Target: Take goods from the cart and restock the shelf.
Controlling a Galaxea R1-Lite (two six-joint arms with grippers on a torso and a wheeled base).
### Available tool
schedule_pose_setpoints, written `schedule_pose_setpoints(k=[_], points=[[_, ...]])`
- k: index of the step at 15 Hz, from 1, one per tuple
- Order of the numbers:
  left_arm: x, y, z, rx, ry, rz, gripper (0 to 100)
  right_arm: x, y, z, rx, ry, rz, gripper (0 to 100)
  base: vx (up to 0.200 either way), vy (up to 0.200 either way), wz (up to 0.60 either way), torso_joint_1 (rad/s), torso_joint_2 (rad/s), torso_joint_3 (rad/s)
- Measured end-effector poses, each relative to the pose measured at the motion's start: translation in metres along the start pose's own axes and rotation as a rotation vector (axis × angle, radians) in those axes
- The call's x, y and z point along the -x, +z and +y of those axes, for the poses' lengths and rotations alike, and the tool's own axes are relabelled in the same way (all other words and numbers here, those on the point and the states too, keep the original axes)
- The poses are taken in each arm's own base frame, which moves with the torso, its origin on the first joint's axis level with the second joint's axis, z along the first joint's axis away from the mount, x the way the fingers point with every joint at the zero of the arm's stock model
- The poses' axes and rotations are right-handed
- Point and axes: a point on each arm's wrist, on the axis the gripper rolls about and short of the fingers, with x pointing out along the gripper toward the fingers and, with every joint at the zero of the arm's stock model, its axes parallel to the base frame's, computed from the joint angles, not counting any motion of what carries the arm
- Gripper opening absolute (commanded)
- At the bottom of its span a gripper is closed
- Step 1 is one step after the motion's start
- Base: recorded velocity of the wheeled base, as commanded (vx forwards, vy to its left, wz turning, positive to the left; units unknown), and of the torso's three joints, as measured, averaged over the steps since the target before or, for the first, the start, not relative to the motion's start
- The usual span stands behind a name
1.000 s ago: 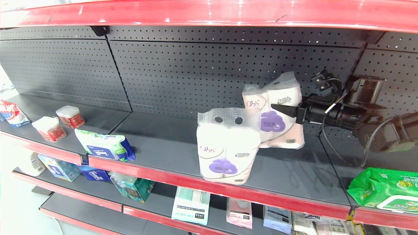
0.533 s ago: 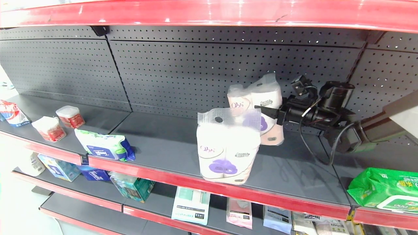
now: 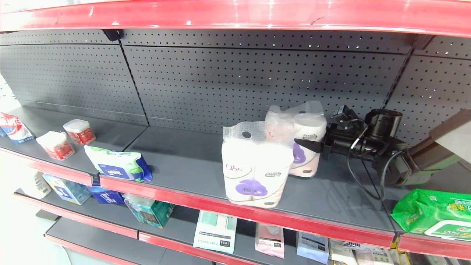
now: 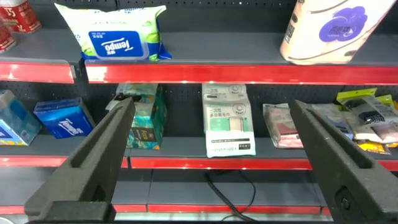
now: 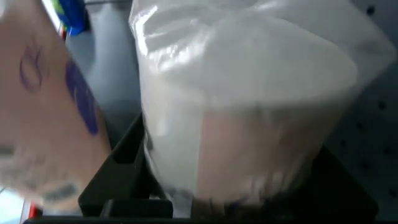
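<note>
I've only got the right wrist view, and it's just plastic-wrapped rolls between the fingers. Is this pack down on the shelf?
Observer: In the head view the held pack stands upright. Its base looks level with the shelf deck, and the right gripper is shut on its side.
Operator: What's beside it?
Observer: A matching front pack stands at the shelf's red edge and overlaps the held one. I cannot tell whether they touch.
Operator: Where's the left arm?
Observer: The left gripper is open and empty, pointed at the lower shelves.
</note>
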Motion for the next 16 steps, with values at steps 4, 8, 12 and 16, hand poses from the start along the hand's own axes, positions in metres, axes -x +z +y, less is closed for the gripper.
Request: schedule_pose_setpoints(k=[4, 8, 12, 16], points=[[0.0, 0.0, 0.0, 0.0, 0.001, 0.0, 100, 0.016, -0.009, -0.002, 0.026, 0.031, 0.008, 0, 0.0, 0.0, 0.0, 0.0, 0.0, 0.0], [0.0, 0.0, 0.0, 0.0, 0.0, 0.0, 100, 0.017, -0.017, -0.001, 0.09, 0.124, -0.019, 0, 0.0, 0.0, 0.0, 0.0, 0.0, 0.0], [0.0, 0.0, 0.0, 0.0, 0.0, 0.0, 100, 0.008, -0.023, -0.001, 0.089, 0.142, -0.019, 0, 0.0, 0.0, 0.0, 0.0, 0.0, 0.0], [0.0, 0.0, 0.0, 0.0, 0.0, 0.0, 100, -0.005, -0.026, 0.002, 0.079, 0.113, 0.002, 0, 0.0, 0.0, 0.0, 0.0, 0.0, 0.0]])
